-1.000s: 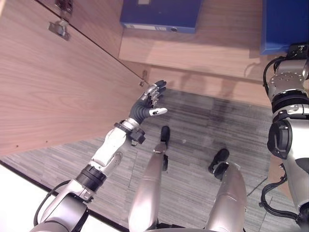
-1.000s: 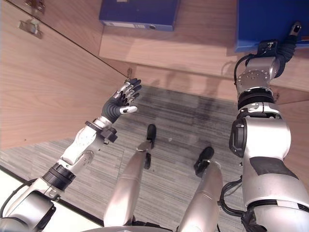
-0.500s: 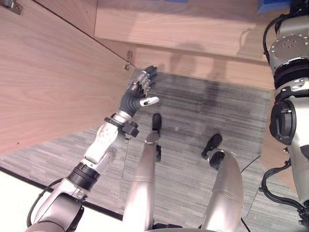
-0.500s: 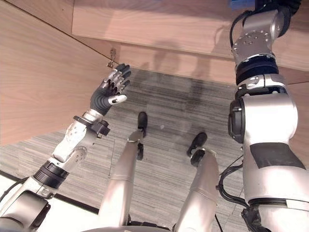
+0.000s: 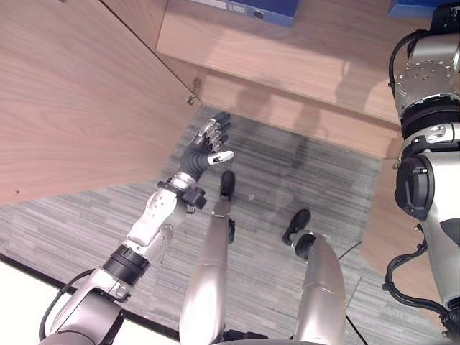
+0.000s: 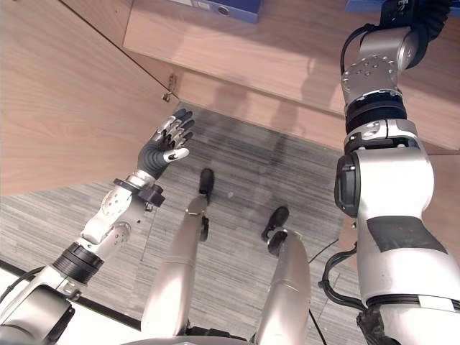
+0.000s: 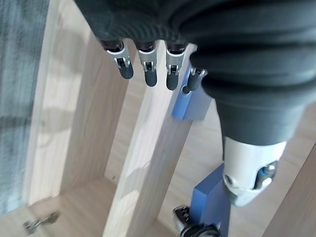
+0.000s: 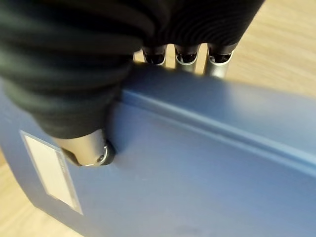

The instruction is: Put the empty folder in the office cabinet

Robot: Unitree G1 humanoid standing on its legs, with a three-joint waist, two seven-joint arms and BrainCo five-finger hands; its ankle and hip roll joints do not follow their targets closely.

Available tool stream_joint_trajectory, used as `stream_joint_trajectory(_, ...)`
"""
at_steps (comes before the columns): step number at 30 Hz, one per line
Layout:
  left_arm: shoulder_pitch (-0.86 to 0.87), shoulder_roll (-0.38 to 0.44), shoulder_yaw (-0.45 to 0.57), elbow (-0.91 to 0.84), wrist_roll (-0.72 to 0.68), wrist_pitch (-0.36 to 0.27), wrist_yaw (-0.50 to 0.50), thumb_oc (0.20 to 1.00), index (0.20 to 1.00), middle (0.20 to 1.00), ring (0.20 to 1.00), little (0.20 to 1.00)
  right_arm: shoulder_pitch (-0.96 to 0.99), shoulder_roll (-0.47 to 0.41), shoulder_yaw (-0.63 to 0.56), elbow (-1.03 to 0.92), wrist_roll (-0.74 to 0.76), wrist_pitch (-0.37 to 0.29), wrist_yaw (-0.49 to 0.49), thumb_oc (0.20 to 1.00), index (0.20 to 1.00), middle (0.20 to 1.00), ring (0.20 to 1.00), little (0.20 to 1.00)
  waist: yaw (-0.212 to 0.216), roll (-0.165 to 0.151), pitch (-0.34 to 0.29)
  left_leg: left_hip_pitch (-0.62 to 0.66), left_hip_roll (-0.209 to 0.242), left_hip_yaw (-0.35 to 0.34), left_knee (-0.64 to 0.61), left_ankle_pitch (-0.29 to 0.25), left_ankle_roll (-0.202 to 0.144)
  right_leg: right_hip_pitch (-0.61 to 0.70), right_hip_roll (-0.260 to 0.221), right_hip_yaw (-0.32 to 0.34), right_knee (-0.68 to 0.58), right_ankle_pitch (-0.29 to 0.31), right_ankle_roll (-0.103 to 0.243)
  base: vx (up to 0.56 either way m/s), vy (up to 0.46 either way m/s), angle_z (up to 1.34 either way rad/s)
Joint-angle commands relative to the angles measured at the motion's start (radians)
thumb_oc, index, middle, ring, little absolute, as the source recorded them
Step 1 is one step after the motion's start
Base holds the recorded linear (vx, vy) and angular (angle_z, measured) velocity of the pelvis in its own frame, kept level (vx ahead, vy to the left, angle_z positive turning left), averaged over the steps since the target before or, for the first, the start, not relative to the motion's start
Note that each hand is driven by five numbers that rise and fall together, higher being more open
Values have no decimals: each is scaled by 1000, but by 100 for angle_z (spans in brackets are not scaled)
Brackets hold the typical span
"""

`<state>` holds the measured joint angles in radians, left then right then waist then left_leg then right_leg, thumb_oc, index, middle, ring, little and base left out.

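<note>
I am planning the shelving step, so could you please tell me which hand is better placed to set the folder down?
The right robot hand: its fingers and thumb already clasp the blue folder up at the cabinet shelf. The left robot hand is open beside the cabinet door.

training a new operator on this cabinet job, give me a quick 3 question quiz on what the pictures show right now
1. True or false: the left hand holds a blue folder.
2. Multiple choice: what is the right hand doing?
A. hanging open over the floor
B. clamped on the blue folder, thumb on its face, fingers over its far edge
C. pulling the cabinet door
3. Fill in: a second folder sits on the cabinet's wooden ____.

Key
1. False: its fingers are spread and it holds nothing, beside the open door.
2. B
3. shelf
</note>
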<state>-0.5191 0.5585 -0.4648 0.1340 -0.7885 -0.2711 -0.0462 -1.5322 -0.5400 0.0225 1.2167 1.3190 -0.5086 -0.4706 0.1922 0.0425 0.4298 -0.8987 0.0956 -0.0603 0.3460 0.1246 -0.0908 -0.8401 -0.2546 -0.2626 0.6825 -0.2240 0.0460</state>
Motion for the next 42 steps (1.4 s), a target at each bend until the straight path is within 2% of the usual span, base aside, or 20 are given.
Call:
stream_joint_trajectory(1,-21,10,39,-26,-35,-54,-18,1000,1000,1000,1000,1000,8,-31,55,-113,-27,8,84,200,200,200,200,200,44,-62,-69,37,-54,31,-78,-90,8,222,87,-19,-71,-105,98,66,8,-3)
stream_joint_trajectory(2,-20,14,40,-28,-35,-53,-18,1000,1000,1000,1000,1000,9,-29,53,-114,-27,8,84,200,200,200,200,200,45,-64,-66,43,-55,32,-81,-90,10,226,87,-17,-73,-101,102,26,64,-4)
stream_joint_trajectory(3,-38,57,60,-33,-40,-65,-16,1000,1000,1000,1000,1000,8,-11,49,-123,-25,10,94,200,200,200,200,200,34,-67,-30,74,-62,24,-85,-111,29,182,77,-7,-7,22,164,-46,126,-8)
stream_joint_trajectory(4,-43,62,75,-29,-51,-66,-13,1000,1000,1000,1000,1000,-6,2,45,-130,-19,11,101,200,200,200,200,200,36,-50,-7,79,-43,29,-96,-83,50,131,78,-14,59,98,192,80,131,-9)
stream_joint_trajectory(5,-51,54,79,-18,-53,-70,-7,1000,1000,1000,1000,1000,-14,-3,51,-134,-21,13,98,200,200,200,200,200,25,-39,-10,94,-44,16,-104,-111,50,98,74,7,98,84,211,130,85,-14)
stream_joint_trajectory(7,-61,25,76,-13,-52,-72,-4,1000,1000,1000,1000,1000,-20,-15,56,-159,-21,10,102,200,200,200,200,200,12,-13,-6,110,-44,7,-121,-114,50,44,61,20,85,62,204,182,-36,11)
stream_joint_trajectory(8,-70,-1,78,-17,-57,-68,-9,1000,1000,1000,1000,1000,-19,-44,50,-163,-18,7,104,200,200,200,200,200,11,-5,-1,106,-45,-1,-136,-117,32,40,-13,9,-64,79,180,157,-206,37)
stream_joint_trajectory(11,-108,-3,50,-3,-60,-69,-11,1000,1000,1000,1000,1000,-34,-96,68,-157,-9,1,96,200,200,200,200,200,4,18,7,126,-21,-18,-167,-137,-15,25,-126,40,-346,212,202,130,-314,15)
stream_joint_trajectory(13,-120,-6,38,-3,-52,-68,-33,1000,1000,1000,1000,1000,-35,-126,73,-146,-10,17,94,200,200,200,200,200,-8,16,18,110,-47,-17,-149,-115,-25,53,-120,73,-459,321,212,18,-156,9)
stream_joint_trajectory(14,-122,-6,39,-3,-53,-68,-32,1000,1000,1000,1000,1000,-37,-126,73,-146,-10,18,95,200,200,200,200,200,-7,16,10,119,-43,-25,-151,-138,-27,62,-114,82,-461,298,216,49,-247,59)
stream_joint_trajectory(15,-97,-14,68,-9,-58,-77,-35,1000,1000,1000,1000,1000,-26,-133,71,-145,-12,8,97,200,200,200,200,200,-9,15,13,97,-39,-14,-140,-108,-33,64,-107,57,-464,340,215,32,-208,65)
stream_joint_trajectory(17,-84,-20,81,-10,-61,-77,-31,1000,1000,1000,1000,1000,-32,-134,76,-156,-12,2,98,200,200,200,200,200,-9,14,-1,93,-29,-30,-148,-125,-35,57,-95,67,-456,311,216,46,-174,20)
stream_joint_trajectory(18,-80,-22,83,-11,-61,-77,-31,1000,1000,1000,1000,1000,-32,-132,79,-156,-13,1,97,200,200,200,200,200,-10,16,4,82,-30,-22,-145,-104,-34,45,-100,56,-452,330,212,156,-196,-25)
stream_joint_trajectory(19,-61,-33,100,-9,-69,-74,-25,1000,1000,1000,1000,1000,-51,-137,95,-156,-16,-3,94,200,200,200,200,200,-10,17,-10,79,-8,-43,-152,-130,-40,25,-84,69,-428,285,212,84,-188,-35)
stream_joint_trajectory(24,-6,-23,135,-35,-67,-70,-10,1000,1000,1000,1000,1000,-78,-139,107,-139,4,-33,85,200,200,200,200,200,-4,21,-11,64,42,-109,-147,-131,-47,-37,-26,95,-361,221,188,76,-237,-10)
stream_joint_trajectory(26,26,-20,148,-50,-71,-60,-13,1000,1000,1000,1000,1000,-68,-149,111,-149,-7,-50,77,200,200,200,200,200,-8,29,-1,78,62,-128,-118,-141,-50,-45,9,100,-299,161,164,39,-329,-5)
stream_joint_trajectory(28,24,-20,158,-51,-94,-56,-24,1000,1000,1000,1000,1000,-78,-193,108,-173,-10,-65,70,200,200,200,200,200,-28,53,30,7,53,-85,-6,-122,-51,-52,-3,75,-235,118,137,-3,-315,47)
stream_joint_trajectory(30,43,-37,172,-39,-105,-54,-21,1000,1000,1000,1000,1000,-61,-221,121,-181,-37,-56,63,200,200,200,200,200,-41,69,14,-9,28,2,13,-134,-33,-45,8,53,-234,81,116,-6,-163,75)
stream_joint_trajectory(33,42,-43,159,-54,-109,-46,-36,1000,1000,1000,1000,1000,-56,-221,109,-190,-50,-56,63,200,200,200,200,200,-31,78,16,-14,-17,-28,-5,-141,-28,-46,35,50,-234,76,100,2,-61,64)
stream_joint_trajectory(42,41,-28,147,-87,-94,-43,-45,1000,1000,1000,1000,1000,-85,-201,131,-104,-23,-30,85,200,200,200,200,200,-39,91,-25,-39,-9,-31,-11,-160,-30,-88,14,43,-193,71,113,35,-2,-5)
